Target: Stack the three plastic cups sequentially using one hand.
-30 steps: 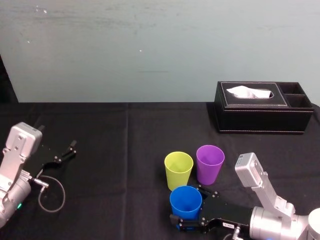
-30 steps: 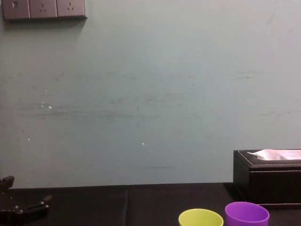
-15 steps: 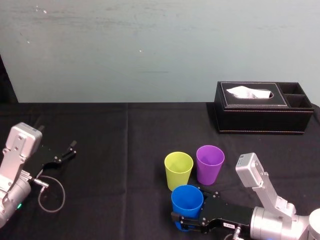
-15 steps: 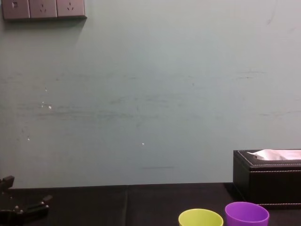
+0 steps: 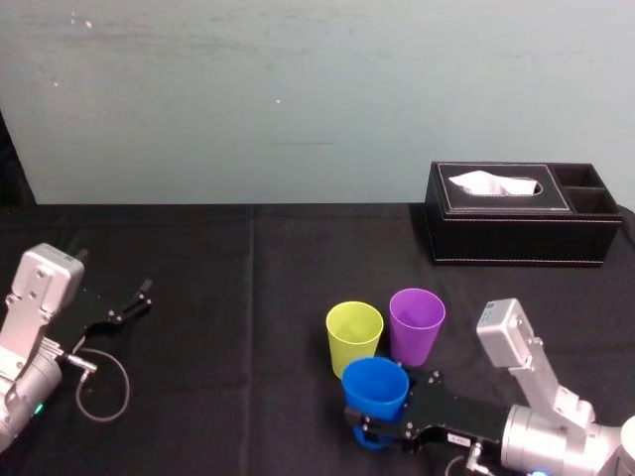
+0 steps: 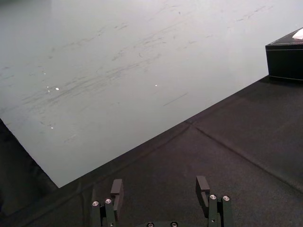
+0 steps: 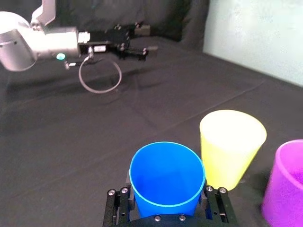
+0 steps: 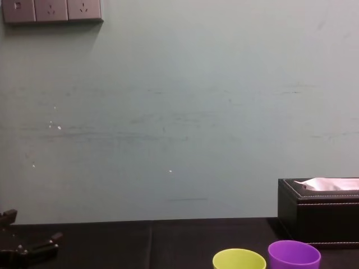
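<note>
The blue cup (image 5: 375,387) sits between the fingers of my right gripper (image 5: 382,418) at the table's near edge, and the gripper is shut on it. In the right wrist view both fingers press the sides of the blue cup (image 7: 166,177), whose mouth faces up. Just behind it stand the yellow-green cup (image 5: 354,335) and the purple cup (image 5: 417,324), upright, side by side and close together. My left gripper (image 5: 137,296) rests open over the cloth at the far left, away from the cups.
A black tissue box (image 5: 521,213) stands at the back right against the wall. A loop of cable (image 5: 99,387) hangs by the left arm. Black cloth covers the table between the left arm and the cups.
The right gripper's fingers have closed in on the blue cup. The cup now sits slightly higher and nearer the yellow-green cup. The left arm has not moved.
</note>
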